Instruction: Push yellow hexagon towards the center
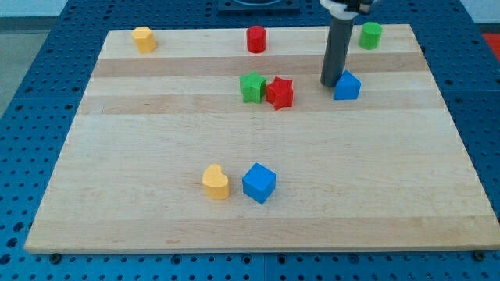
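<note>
The yellow hexagon (143, 38) sits at the view's top left corner of the wooden board (156, 226). My tip (330, 83) is far from it, at the view's upper right, right beside the left side of a blue block (347, 86). The rod rises straight up from there out of the view's top.
A red cylinder (256, 38) stands at top centre and a green cylinder (370, 34) at top right. A green star-like block (251, 87) touches a red star-like block (280, 92) near the middle. A yellow heart-shaped block (216, 182) and a blue cube (258, 183) lie lower centre.
</note>
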You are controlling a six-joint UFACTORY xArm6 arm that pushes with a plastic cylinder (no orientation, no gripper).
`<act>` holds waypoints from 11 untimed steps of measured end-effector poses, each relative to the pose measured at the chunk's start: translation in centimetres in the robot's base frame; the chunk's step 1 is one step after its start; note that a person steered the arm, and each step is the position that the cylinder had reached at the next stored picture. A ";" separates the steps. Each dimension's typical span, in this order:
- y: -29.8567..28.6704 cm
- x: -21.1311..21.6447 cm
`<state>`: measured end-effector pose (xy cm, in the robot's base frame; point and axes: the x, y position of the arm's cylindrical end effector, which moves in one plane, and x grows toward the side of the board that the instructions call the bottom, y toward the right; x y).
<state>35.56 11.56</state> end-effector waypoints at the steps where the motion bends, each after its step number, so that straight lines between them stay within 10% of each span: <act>1: -2.3 1.9; 11: -22.6 5.1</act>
<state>40.67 -10.99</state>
